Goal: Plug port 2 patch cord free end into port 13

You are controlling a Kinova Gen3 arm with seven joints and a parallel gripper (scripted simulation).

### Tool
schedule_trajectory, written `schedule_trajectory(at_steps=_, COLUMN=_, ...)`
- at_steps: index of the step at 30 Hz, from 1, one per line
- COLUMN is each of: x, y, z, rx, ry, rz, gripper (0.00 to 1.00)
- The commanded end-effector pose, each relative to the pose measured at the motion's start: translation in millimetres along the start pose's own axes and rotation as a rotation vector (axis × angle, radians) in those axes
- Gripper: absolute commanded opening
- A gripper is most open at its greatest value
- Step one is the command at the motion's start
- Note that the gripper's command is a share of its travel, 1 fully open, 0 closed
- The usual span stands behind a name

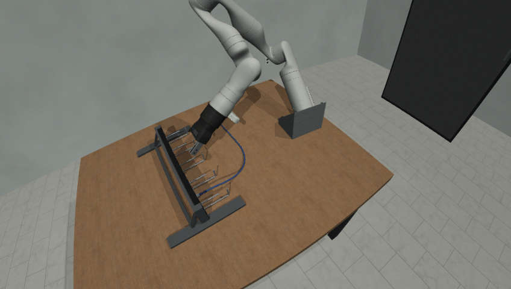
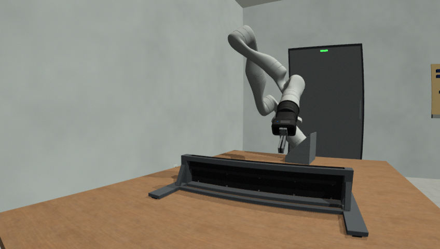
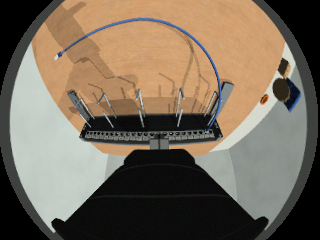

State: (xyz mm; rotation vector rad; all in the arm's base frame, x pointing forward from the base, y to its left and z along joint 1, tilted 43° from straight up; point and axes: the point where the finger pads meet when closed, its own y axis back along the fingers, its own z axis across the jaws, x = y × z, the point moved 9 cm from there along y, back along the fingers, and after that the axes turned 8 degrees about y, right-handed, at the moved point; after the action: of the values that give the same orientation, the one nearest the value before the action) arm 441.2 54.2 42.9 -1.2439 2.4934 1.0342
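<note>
The clenched, bare fingers (image 1: 195,148) (image 2: 281,144) hung above the rack (image 1: 179,171) (image 2: 265,166) (image 3: 147,140), while the cord's (image 1: 244,157) (image 3: 144,19) free plug (image 3: 58,56) lay well apart from it.

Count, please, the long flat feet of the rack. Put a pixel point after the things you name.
2: one foot (image 1: 222,212) (image 2: 355,220) (image 3: 226,94) at the end where the cord (image 1: 244,157) (image 3: 142,19) is plugged in, the other foot (image 1: 145,150) (image 2: 163,190) (image 3: 73,97) at the opposite end. None seems hidden.

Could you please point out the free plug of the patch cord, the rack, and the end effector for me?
Free plug (image 3: 58,55): wrist view, on its body.
Rack (image 1: 225,212) (image 2: 357,222) (image 3: 228,91): top, exterior and wrist views, on a foot.
End effector (image 1: 193,153) (image 2: 280,151) (image 3: 159,139): all three views, between the fingertips.
</note>
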Motion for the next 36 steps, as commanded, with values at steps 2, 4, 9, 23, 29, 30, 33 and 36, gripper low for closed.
schedule_trajectory(at_steps=2, x=-6, y=26.3, z=1, rx=-0.009, ry=0.005, rz=-0.018, gripper=0.0)
schedule_trajectory(at_steps=4, x=-6, y=40.2, z=1, rx=-0.009, ry=0.005, rz=-0.018, gripper=0.0)
schedule_trajectory(at_steps=9, x=-5, y=60.6, z=1, rx=-0.009, ry=0.005, rz=-0.018, gripper=0.0)
schedule_trajectory(at_steps=23, x=-4, y=114.6, z=1, rx=-0.008, ry=0.005, rz=-0.018, gripper=0.0)
schedule_trajectory(at_steps=29, x=-4, y=117.7, z=1, rx=-0.009, ry=0.005, rz=-0.018, gripper=0.0)
schedule_trajectory(at_steps=30, x=-4, y=117.7, z=1, rx=-0.009, ry=0.005, rz=-0.018, gripper=0.0)
schedule_trajectory(at_steps=33, x=-4, y=117.7, z=0, rx=-0.009, ry=0.005, rz=-0.018, gripper=0.0)
schedule_trajectory(at_steps=36, x=-4, y=117.6, z=-3, rx=-0.009, ry=0.005, rz=-0.018, gripper=0.0)
